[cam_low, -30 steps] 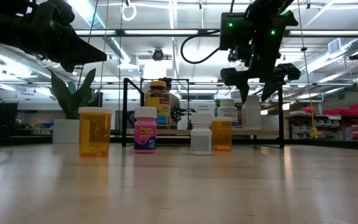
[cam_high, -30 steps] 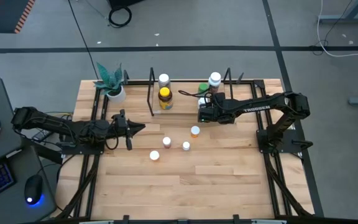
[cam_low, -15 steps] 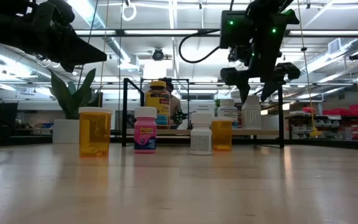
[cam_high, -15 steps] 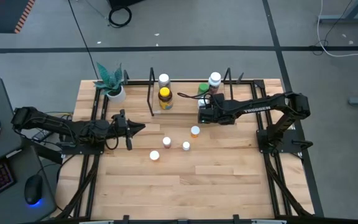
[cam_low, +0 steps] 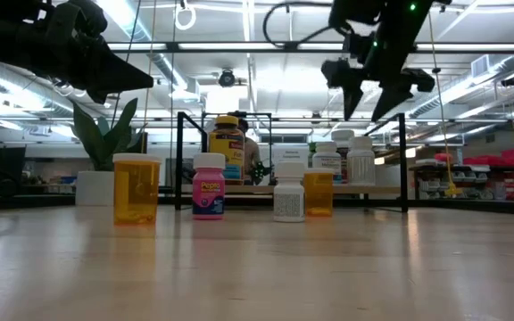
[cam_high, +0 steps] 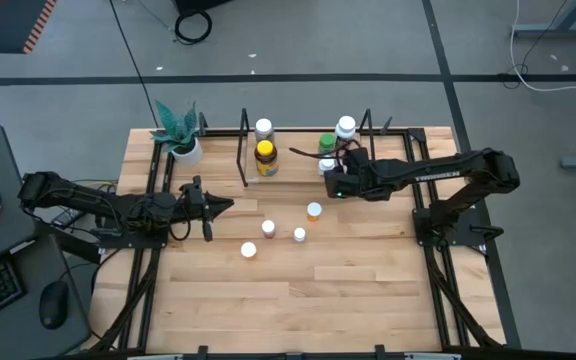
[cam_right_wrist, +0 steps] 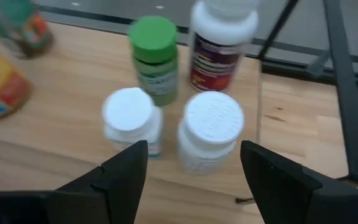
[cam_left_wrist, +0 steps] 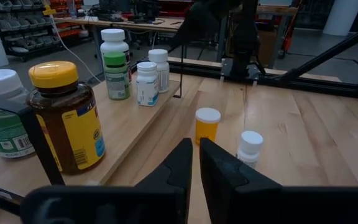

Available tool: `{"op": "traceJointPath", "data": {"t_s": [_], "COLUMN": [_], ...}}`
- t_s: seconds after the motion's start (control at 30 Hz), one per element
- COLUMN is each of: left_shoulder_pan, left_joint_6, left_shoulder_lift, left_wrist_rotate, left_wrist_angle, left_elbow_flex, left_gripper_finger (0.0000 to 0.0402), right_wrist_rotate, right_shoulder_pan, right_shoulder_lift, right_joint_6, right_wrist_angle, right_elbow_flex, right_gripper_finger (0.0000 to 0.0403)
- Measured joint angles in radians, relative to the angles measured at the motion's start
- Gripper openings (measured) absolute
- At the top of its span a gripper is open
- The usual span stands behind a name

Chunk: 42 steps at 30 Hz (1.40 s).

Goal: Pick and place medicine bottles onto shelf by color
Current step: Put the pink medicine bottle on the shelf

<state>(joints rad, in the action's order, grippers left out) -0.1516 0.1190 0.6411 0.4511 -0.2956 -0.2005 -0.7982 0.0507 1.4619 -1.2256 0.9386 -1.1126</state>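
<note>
Right claw [cam_high: 334,180] has lifted away, spread and empty, above the small white-capped bottle [cam_right_wrist: 209,130] on the black-framed shelf [cam_high: 244,160]; placed; left claw [cam_high: 226,207] pressed together.

Just ahead of the black right gripper [cam_right_wrist: 191,171], two white-capped white bottles [cam_right_wrist: 209,130] are standing before a green-capped bottle [cam_right_wrist: 154,56]. An amber bottle [cam_left_wrist: 67,118] is showing a yellow lid and label. The pale wooden table [cam_high: 368,290] is showing light grain.
</note>
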Motion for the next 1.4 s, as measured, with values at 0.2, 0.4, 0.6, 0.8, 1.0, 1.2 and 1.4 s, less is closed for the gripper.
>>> {"op": "traceJointPath", "data": {"t_s": [0.2, 0.4, 0.6, 0.8, 1.0, 1.2, 1.4], "left_shoulder_pan": [0.0, 0.0, 0.0, 0.0, 0.0, 0.0, 0.0], "left_joint_6": [0.0, 0.0, 0.0, 0.0, 0.0, 0.0, 0.0], "left_shoulder_lift": [0.0, 0.0, 0.0, 0.0, 0.0, 0.0, 0.0], "left_wrist_rotate": [0.0, 0.0, 0.0, 0.0, 0.0, 0.0, 0.0], "left_wrist_angle": [0.0, 0.0, 0.0, -0.001, 0.0, 0.001, 0.0], "left_elbow_flex": [0.0, 0.0, 0.0, 0.0, 0.0, 0.0, 0.0], "left_gripper_finger": [0.003, 0.0033, 0.0038, 0.003, 0.0033, 0.0038, 0.0029], "right_wrist_rotate": [0.01, 0.063, 0.173, 0.335, 0.566, 0.746, 0.866], "right_shoulder_pan": [-0.05, -0.099, -0.112, -0.097, -0.046, 0.039, 0.086], "right_shoulder_lift": [-0.063, -0.122, -0.124, -0.079, -0.023, 0.026, 0.095], "right_joint_6": [0.148, 0.394, 0.65, 0.914, 1.104, 1.152, 1.197], "right_wrist_angle": [-0.114, -0.289, -0.486, -0.685, -0.844, -0.869, -0.827], "right_elbow_flex": [0.0, 0.0, 0.0, 0.0, 0.0, -0.001, -0.057], "right_gripper_finger": [0.0265, 0.0265, 0.0265, 0.0265, 0.0264, 0.0257, 0.0252]}}
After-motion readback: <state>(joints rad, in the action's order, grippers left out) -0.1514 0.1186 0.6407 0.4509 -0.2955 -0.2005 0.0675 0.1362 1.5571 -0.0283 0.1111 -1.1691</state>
